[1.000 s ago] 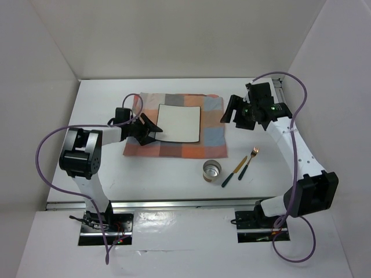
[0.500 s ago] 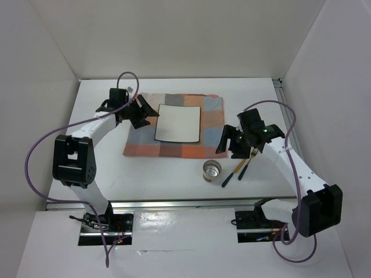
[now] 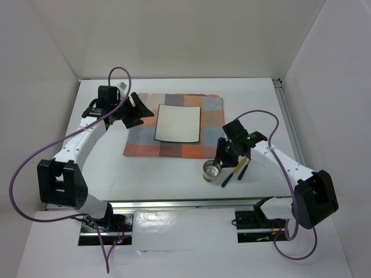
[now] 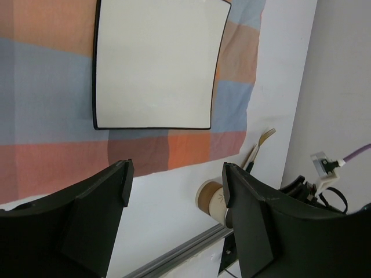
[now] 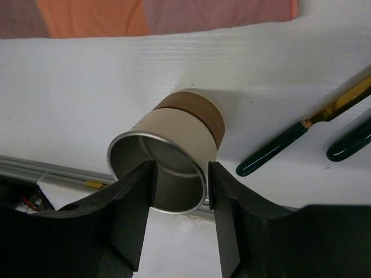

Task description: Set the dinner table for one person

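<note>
White dinner table (image 3: 104, 174) under everything, checked cloth (image 3: 174, 150) spread on it, square plate (image 3: 178, 123) centred on cloth. Right gripper (image 5: 178, 179) just off cloth's near right corner, spread astride the cup (image 5: 179, 139), seemingly to carry it nearer the cloth. Left gripper (image 4: 175, 171) over cloth's far left edge, spread, empty

Bright, even white light with soft, faint shadows everywhere.

Camera layout: one fixed overhead view, two wrist views.
The top external camera looks down and forward over the whole tabletop (image 3: 174, 174) from above and behind its near edge. The left wrist camera views the plate (image 4: 156, 63) from some height. The right wrist camera sits close above the cup (image 5: 174, 150). All three views share the cup.
</note>
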Robot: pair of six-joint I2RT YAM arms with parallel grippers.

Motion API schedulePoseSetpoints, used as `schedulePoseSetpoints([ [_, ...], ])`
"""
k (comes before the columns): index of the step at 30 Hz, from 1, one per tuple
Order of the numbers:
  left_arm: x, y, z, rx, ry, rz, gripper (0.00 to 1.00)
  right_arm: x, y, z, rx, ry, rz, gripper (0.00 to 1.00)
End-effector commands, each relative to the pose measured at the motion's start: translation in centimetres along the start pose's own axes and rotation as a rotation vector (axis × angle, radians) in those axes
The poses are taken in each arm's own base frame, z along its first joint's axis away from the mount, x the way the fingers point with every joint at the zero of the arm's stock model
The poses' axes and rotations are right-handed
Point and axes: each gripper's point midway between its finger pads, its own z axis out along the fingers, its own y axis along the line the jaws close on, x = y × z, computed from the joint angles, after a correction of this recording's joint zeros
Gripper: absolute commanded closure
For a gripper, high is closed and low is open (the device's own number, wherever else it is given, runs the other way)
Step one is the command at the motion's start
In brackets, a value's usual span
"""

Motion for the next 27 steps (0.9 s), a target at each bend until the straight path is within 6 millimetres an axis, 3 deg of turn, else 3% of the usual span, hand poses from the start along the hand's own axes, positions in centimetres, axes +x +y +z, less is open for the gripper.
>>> schedulePoseSetpoints([
  [1, 1.1, 0.3, -1.0, -0.012, 0.016, 0.026, 0.20, -0.5, -0.3, 1.4, 0.020, -0.031, 0.016, 0.51],
  [4, 1.5, 0.6, -1.1, -0.017, 0.022, 0.022, 0.20, -0.1, -0.6, 1.9, 0.026, -0.030, 0.007, 0.53],
  [7, 1.7, 0.4, -1.4, -0.010, 0.028, 0.022, 0.21, 0.4, -1.1, 2.1, 0.070, -0.025, 0.000, 0.74],
  [8, 1.8, 0.2, -1.4, 0.001, 0.036, 0.022, 0.21, 0.0, -1.0, 1.8, 0.080, -0.037, 0.015, 0.84],
  [9, 1.6, -0.6, -2.0, 0.017, 0.030, 0.029, 0.21, -0.9, -0.2, 1.0, 0.077, -0.062, 0.021, 1.00],
  [11, 1.5, -1.2, -2.6, 0.030, 0.034, 0.032, 0.21, -2.1, -0.7, -1.4, 0.144, -0.114, 0.038, 1.00],
  [12, 1.3, -1.7, -2.8, 0.044, 0.031, 0.037, 0.21, -4.2, 0.8, -3.4, 0.118, -0.183, 0.038, 1.00],
  [14, 1.4, -2.3, -3.8, 0.055, 0.018, 0.055, 0.21, -6.5, 1.3, -5.4, 0.142, -0.259, 0.005, 1.00],
  [15, 1.2, -2.3, -3.9, 0.045, 0.013, 0.053, 0.21, -9.7, 2.1, -7.4, 0.122, -0.334, 0.002, 1.00],
  [16, 1.3, -2.5, -4.5, 0.049, 0.008, 0.057, 0.21, -11.0, 2.2, -7.9, 0.130, -0.346, -0.004, 1.00],
  [17, 1.3, -2.7, -4.8, 0.055, 0.000, 0.072, 0.21, -12.5, 1.9, -6.8, 0.175, -0.339, -0.012, 1.00],
  [18, 1.4, -2.5, -4.8, 0.050, 0.006, 0.077, 0.21, -15.2, 2.7, -8.0, 0.170, -0.392, -0.027, 1.00],
  [19, 1.6, -2.2, -4.8, 0.032, 0.013, 0.069, 0.21, -16.8, 3.1, -7.9, 0.173, -0.416, -0.037, 1.00],
  [20, 1.5, -2.2, -5.1, 0.031, 0.000, 0.083, 0.21, -18.4, 3.1, -6.0, 0.208, -0.400, -0.044, 1.00],
  [21, 1.7, -1.9, -5.1, 0.015, 0.006, 0.086, 0.21, -21.3, 3.9, -7.0, 0.192, -0.454, -0.049, 1.00],
  [22, 1.8, -2.0, -5.4, 0.015, 0.005, 0.087, 0.21, -22.8, 3.8, -4.7, 0.208, -0.425, -0.050, 1.00],
  [23, 1.9, -1.7, -5.5, 0.003, 0.006, 0.083, 0.21, -24.3, 4.3, -6.3, 0.188, -0.475, -0.044, 1.00],
  [24, 2.1, -1.6, -5.6, 0.003, 0.006, 0.083, 0.21, -25.7, 4.4, -4.1, 0.192, -0.452, -0.056, 1.00],
  [25, 2.1, -1.6, -5.6, 0.003, 0.006, 0.083, 0.21, -28.1, 5.4, -5.0, 0.168, -0.508, -0.056, 1.00],
  [26, 2.2, -1.5, -5.6, -0.002, 0.013, 0.079, 0.21, -29.3, 5.5, -4.5, 0.162, -0.512, -0.048, 1.00],
  [27, 2.4, -1.7, -5.6, 0.009, 0.021, 0.079, 0.21, -30.0, 5.2, -1.7, 0.184, -0.477, -0.057, 1.00],
])
